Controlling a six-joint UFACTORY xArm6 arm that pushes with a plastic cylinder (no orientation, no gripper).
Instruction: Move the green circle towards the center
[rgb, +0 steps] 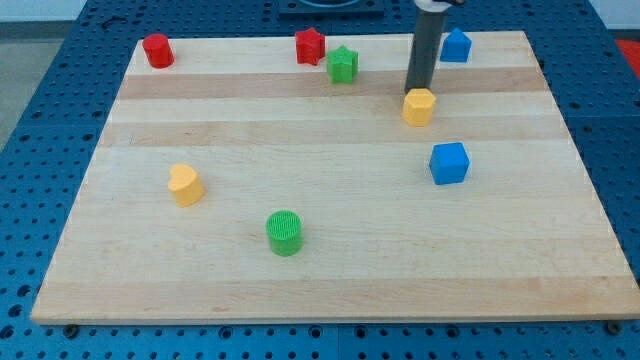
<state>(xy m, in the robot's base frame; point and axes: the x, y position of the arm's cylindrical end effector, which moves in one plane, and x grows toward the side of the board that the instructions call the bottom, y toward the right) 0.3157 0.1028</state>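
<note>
The green circle (285, 232) is a short ribbed cylinder standing on the wooden board (330, 280), below and left of the board's middle. My dark rod comes down from the view's top, and my tip (416, 91) is low near the table just behind the yellow hexagon block (419, 106), hidden by its top edge. The tip is far up and to the right of the green circle.
A blue cube (449, 162) sits right of centre. A yellow heart (185, 185) lies at the left. Along the top edge stand a red cylinder (157, 50), a red star (310, 45), a green star (342, 64) and a blue block (456, 45).
</note>
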